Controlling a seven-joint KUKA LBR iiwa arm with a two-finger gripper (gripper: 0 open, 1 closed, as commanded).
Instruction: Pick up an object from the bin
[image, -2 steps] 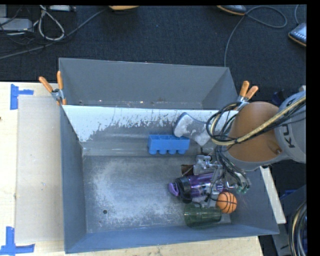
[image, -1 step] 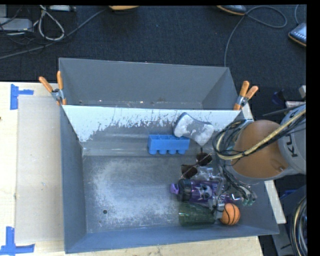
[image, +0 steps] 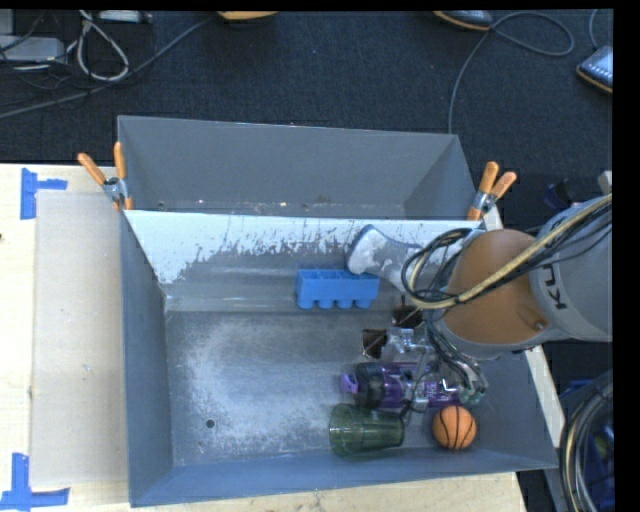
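Note:
My gripper (image: 425, 360) hangs low over the bin's right front part, right above a purple and black toy (image: 378, 385) lying on the floor. A dark green see-through cup (image: 366, 431) lies on its side just in front of that toy. A small orange ball (image: 455, 427) rests to the cup's right, near the front right corner. The gripper's lower end is tangled in view with the purple toy, so I cannot make out whether anything is held.
A blue ridged block (image: 337, 289) lies against the back slope of the bin, left of the arm. A white and grey object (image: 375, 252) leans at the back right, partly behind the arm's cables and orange cover.

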